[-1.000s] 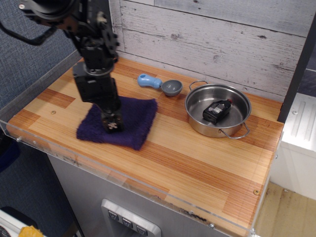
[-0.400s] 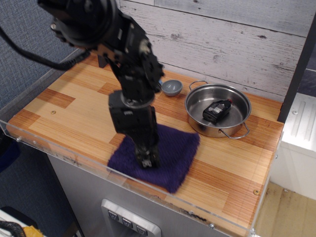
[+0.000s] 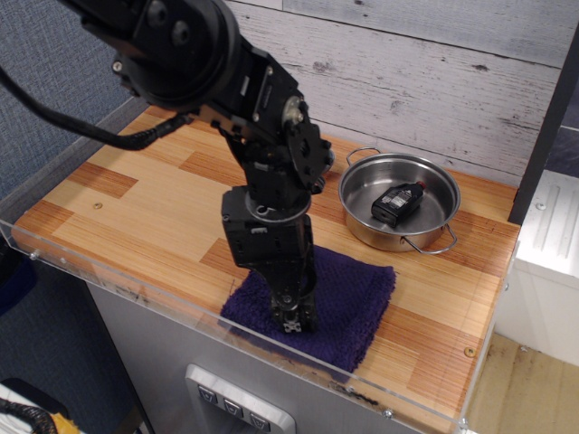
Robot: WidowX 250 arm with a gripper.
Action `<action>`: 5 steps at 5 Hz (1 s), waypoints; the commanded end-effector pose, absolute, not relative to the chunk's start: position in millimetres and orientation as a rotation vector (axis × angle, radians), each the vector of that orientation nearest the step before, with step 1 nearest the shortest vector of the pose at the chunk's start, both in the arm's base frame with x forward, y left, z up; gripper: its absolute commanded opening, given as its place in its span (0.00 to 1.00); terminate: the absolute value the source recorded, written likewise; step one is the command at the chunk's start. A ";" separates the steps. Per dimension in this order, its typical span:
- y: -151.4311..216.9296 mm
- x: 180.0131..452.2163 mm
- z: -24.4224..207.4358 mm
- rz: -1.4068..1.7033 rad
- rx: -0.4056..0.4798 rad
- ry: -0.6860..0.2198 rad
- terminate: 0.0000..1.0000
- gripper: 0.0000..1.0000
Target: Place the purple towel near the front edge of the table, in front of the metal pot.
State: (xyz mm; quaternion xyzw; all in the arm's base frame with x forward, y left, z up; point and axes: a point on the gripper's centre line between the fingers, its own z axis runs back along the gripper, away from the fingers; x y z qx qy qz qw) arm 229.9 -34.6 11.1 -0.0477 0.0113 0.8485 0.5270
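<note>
The purple towel (image 3: 348, 303) lies flat at the front edge of the table (image 3: 136, 194), its near edge against the clear acrylic rim. It sits in front of and a little left of the metal pot (image 3: 399, 201), which holds a small black object (image 3: 396, 201). My gripper (image 3: 295, 318) points straight down onto the towel's left part, its tips pressed into the cloth and pinching it. The arm hides the grey scoop behind it.
The clear acrylic rim (image 3: 136, 289) runs along the table's front and left sides. A whitewashed plank wall (image 3: 407, 72) stands behind. A white cabinet (image 3: 547, 244) is at the right. The left half of the tabletop is bare wood.
My gripper has dragged the purple towel from the left middle of the table rightward and forward to the front edge, in front of the pot.
</note>
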 end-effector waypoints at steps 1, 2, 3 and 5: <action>-27.7 222.5 10.8 2.040 -0.088 0.019 0.00 1.00; -18.9 226.4 23.5 2.079 -0.105 -0.036 0.00 1.00; -17.8 232.6 43.3 2.080 -0.113 -0.122 0.00 1.00; -29.8 245.2 96.6 2.069 -0.226 -0.176 0.00 1.00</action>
